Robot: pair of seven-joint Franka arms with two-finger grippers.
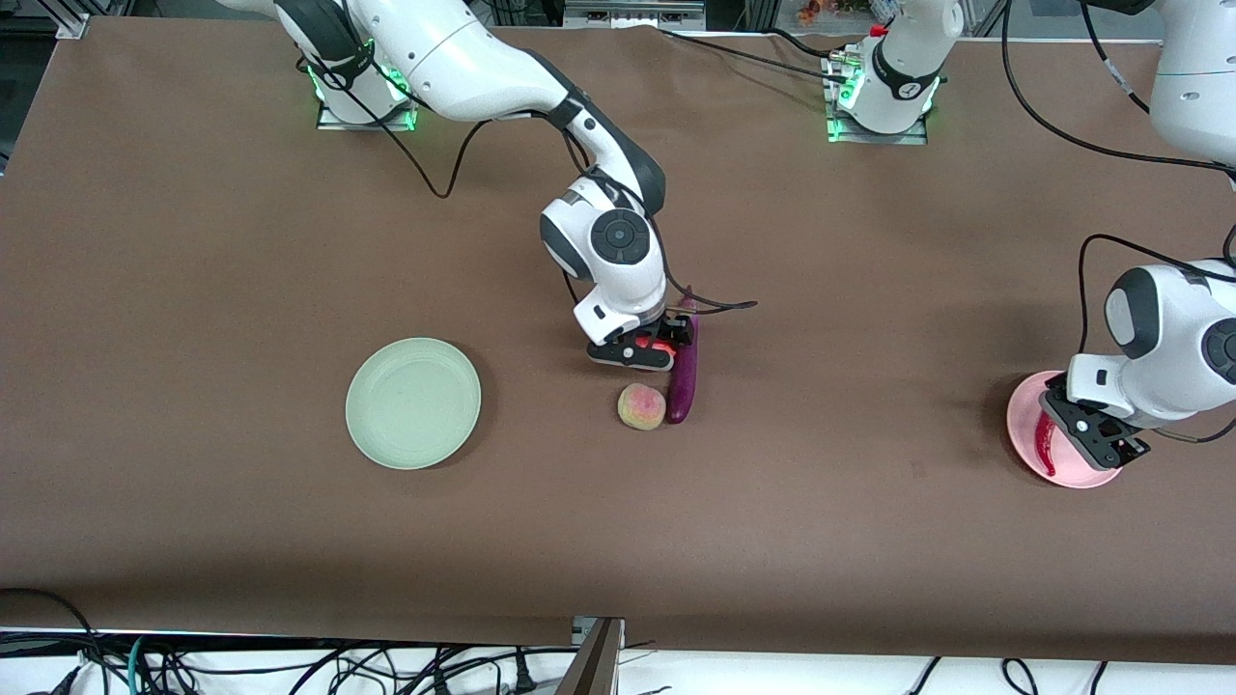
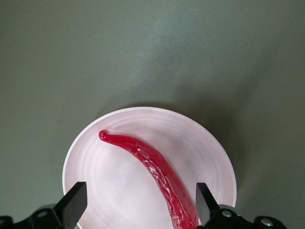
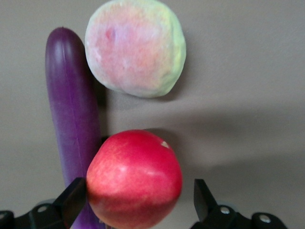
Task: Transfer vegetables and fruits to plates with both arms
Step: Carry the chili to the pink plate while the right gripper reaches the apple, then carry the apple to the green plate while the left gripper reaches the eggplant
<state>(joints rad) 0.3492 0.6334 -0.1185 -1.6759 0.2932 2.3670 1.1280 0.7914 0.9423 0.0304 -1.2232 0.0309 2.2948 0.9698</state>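
Note:
My right gripper point(image 1: 645, 349) point(image 3: 139, 193) is low over the table's middle, open, with its fingers on either side of the round red fruit point(image 3: 134, 179) point(image 1: 660, 344). The purple eggplant point(image 1: 684, 375) point(image 3: 71, 114) lies right beside the fruit. The yellowish-pink peach point(image 1: 641, 405) point(image 3: 136, 46) sits nearer the front camera, touching the eggplant's end. My left gripper point(image 1: 1096, 439) point(image 2: 140, 195) is open just over the pink plate point(image 1: 1024, 415) point(image 2: 109, 181), where the red chili point(image 1: 1045, 442) point(image 2: 152, 167) lies. The pale green plate point(image 1: 413, 403) is empty, toward the right arm's end.
Black cables trail over the brown table point(image 1: 193, 290) near the arms' bases. A cable loop point(image 1: 719, 305) lies by the eggplant's stem end. More cables hang past the table's front edge.

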